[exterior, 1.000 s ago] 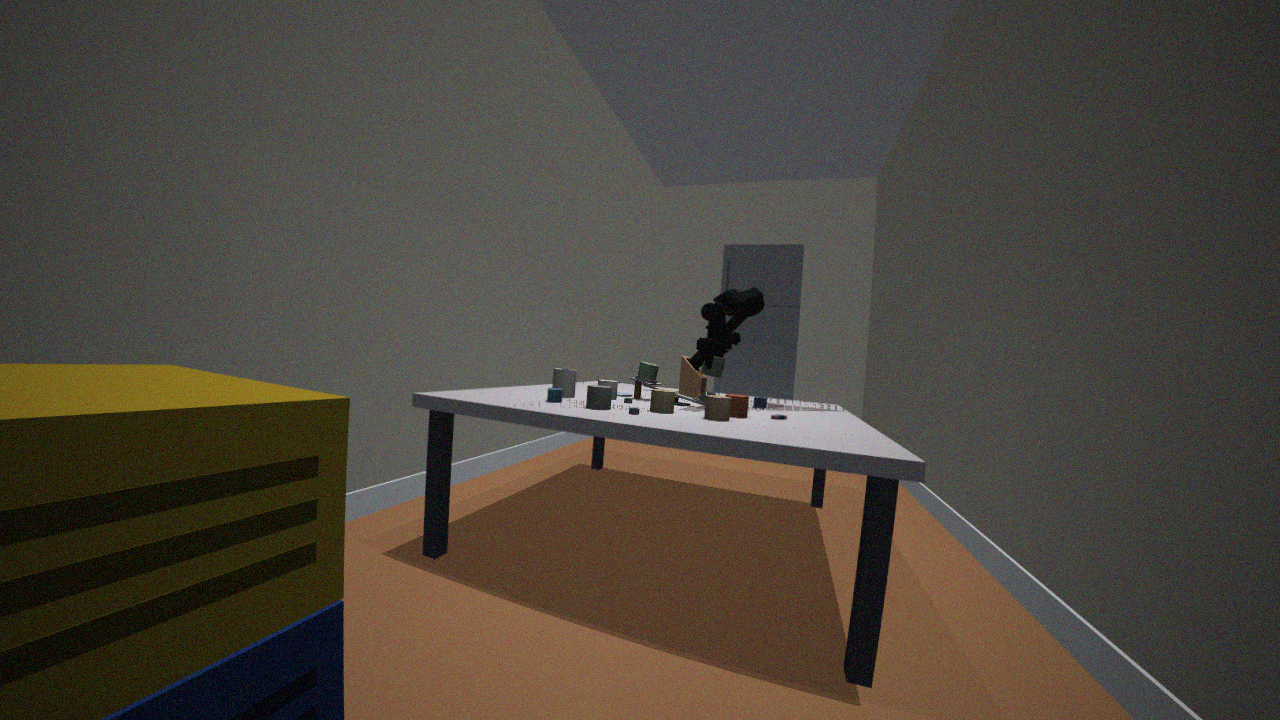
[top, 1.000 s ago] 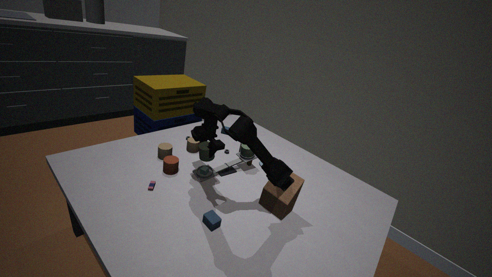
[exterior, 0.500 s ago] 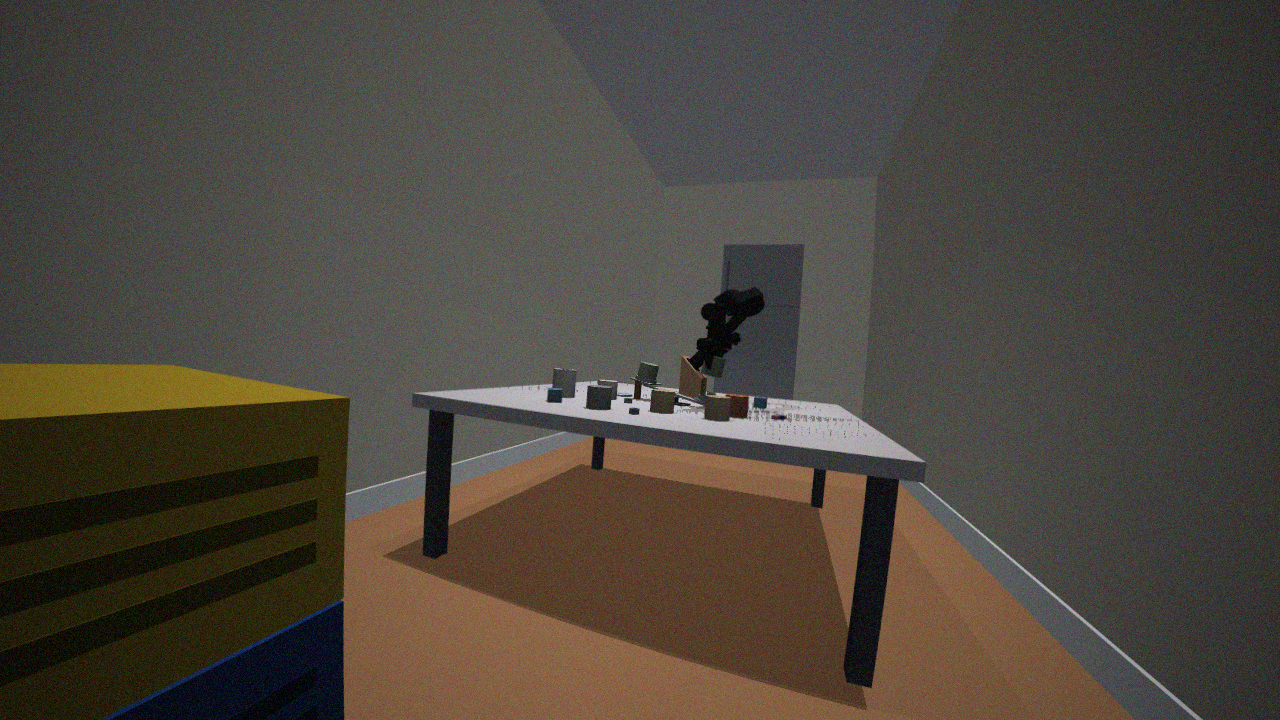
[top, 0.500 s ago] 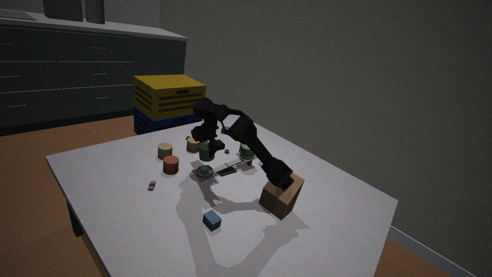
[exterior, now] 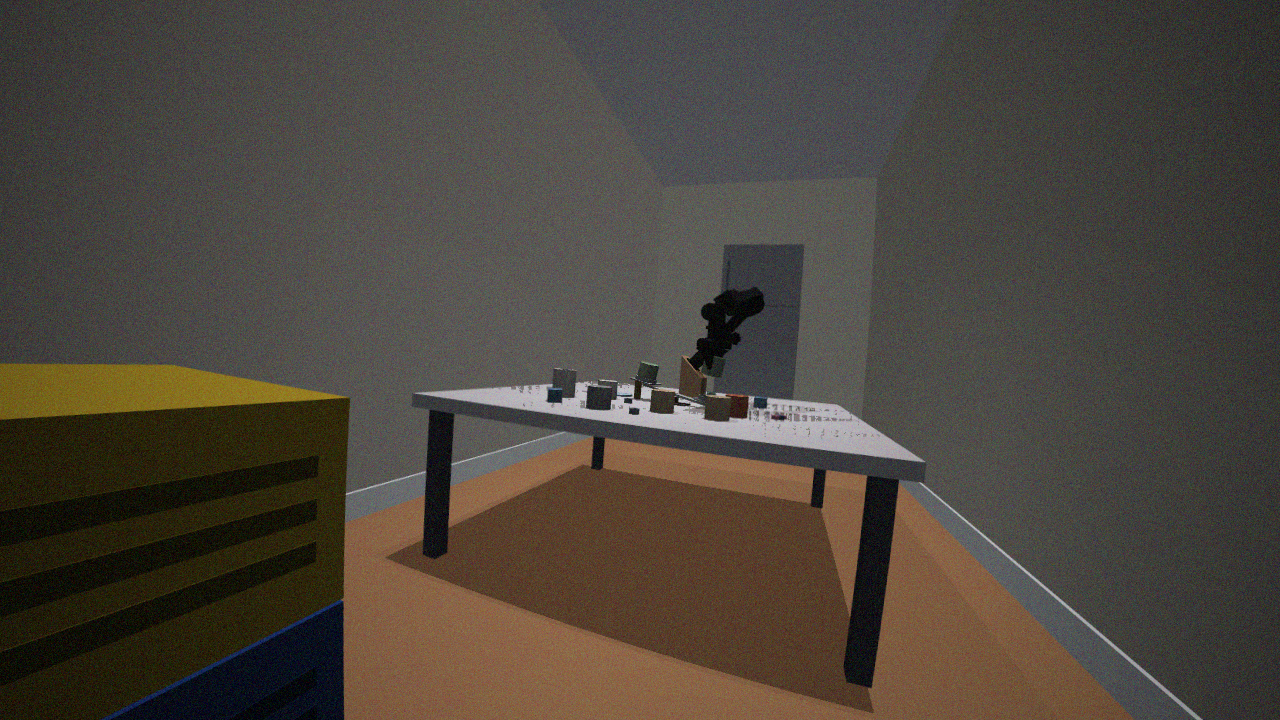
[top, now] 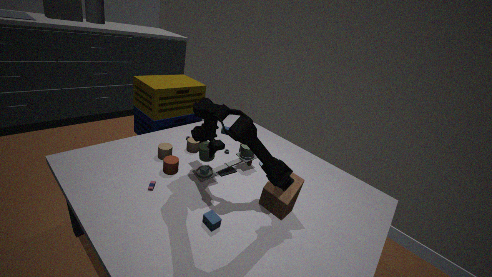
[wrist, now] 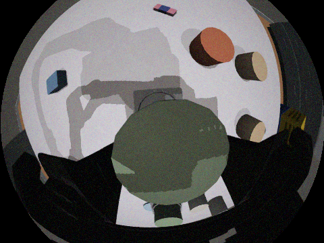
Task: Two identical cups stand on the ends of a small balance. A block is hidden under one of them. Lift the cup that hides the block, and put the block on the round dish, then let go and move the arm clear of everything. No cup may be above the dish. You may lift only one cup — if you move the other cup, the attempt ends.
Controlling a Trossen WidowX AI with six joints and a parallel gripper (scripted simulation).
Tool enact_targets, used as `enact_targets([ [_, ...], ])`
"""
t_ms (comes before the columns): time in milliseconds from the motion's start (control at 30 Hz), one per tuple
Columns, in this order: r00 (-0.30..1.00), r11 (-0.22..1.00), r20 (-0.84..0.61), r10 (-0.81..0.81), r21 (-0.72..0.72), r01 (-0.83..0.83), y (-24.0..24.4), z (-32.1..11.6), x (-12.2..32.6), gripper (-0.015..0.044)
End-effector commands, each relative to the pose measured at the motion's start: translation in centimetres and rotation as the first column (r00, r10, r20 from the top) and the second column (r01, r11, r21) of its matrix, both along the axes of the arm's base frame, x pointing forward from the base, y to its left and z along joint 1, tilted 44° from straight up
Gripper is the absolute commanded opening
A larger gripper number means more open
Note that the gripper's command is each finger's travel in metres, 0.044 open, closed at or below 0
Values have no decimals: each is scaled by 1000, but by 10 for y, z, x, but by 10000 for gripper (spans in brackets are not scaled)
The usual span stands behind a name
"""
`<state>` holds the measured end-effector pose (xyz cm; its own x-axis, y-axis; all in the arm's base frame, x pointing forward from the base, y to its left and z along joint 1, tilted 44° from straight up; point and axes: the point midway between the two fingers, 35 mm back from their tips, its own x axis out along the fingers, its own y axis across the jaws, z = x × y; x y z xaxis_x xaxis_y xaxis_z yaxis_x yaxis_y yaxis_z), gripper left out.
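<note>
While the uncovered block [top: 204,169] sits well inside the table's edges, the fingers [top: 213,148] [exterior: 709,365] grip the raised cup [top: 206,151] [exterior: 714,366] [wrist: 170,148].

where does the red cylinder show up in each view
Top: left of centre, in front of two tan cylinders; red cylinder.
Exterior: right of centre, partly behind a tan cylinder.
Wrist: upper right, beside that tan cylinder.
Shared landmark: yellow crate.

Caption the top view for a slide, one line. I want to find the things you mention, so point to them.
Gripper [top: 212,148] [wrist: 167,139] holds a green cup [top: 205,151] [wrist: 170,148] aloft, the small block [top: 204,169] uncovered on the balance's lower end, second cup [top: 246,151] [wrist: 168,216] standing opposite.
</note>
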<state>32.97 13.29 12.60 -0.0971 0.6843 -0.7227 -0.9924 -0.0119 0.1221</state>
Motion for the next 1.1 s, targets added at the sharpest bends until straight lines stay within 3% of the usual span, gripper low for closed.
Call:
enact_targets([
  [0, 1000, 1000, 0, -3, 0, 3, 0, 0, 0, 0],
  [467, 1000, 1000, 0, -2, -3, 2, 4, 1, -3, 0],
  [1067, 1000, 1000, 8, -6, 0, 6, 84, 24, -122, 0],
])
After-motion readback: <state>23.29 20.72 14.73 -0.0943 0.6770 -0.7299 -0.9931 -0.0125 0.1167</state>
